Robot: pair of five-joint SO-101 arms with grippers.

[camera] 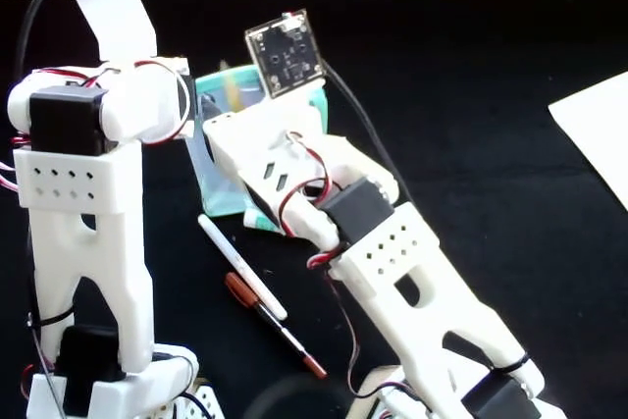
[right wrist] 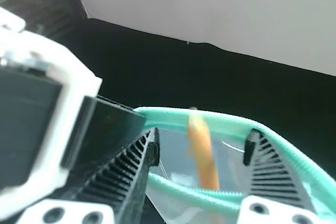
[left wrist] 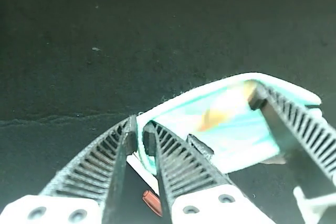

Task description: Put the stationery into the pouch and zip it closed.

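At the left of the table [camera: 471, 95], your left arm stands upright, its wrist bent toward the pouch [camera: 224, 191]. Your left gripper [left wrist: 139, 135] is all but closed, with a thin slit between its ribbed fingers [left wrist: 173, 156]. The left wrist view shows the pouch's pale rim nipped in that slit.

Just right of it, the teal pouch lies on the black cloth, mouth open, between the two arms. A long orange item [right wrist: 202, 158] sits inside the pouch, seen through the mouth and the mesh wall. What kind of stationery it is you cannot tell.

In front of the pouch, toward the arm bases, a white pen [camera: 240, 267] lies aslant on the cloth. A red-and-black pen [camera: 273, 324] lies just beside it, nearly parallel. Both are outside the pouch.

At centre, your right arm leans over the pouch from the near right. Your right gripper [right wrist: 202, 141] is spread wide inside the mouth. One finger is near each end of the opening, and the teal zip rim runs behind and in front of them. It grips nothing; the orange item lies between the fingers.

At the far right, a white sheet of paper [camera: 599, 134] rests well apart from the pouch.
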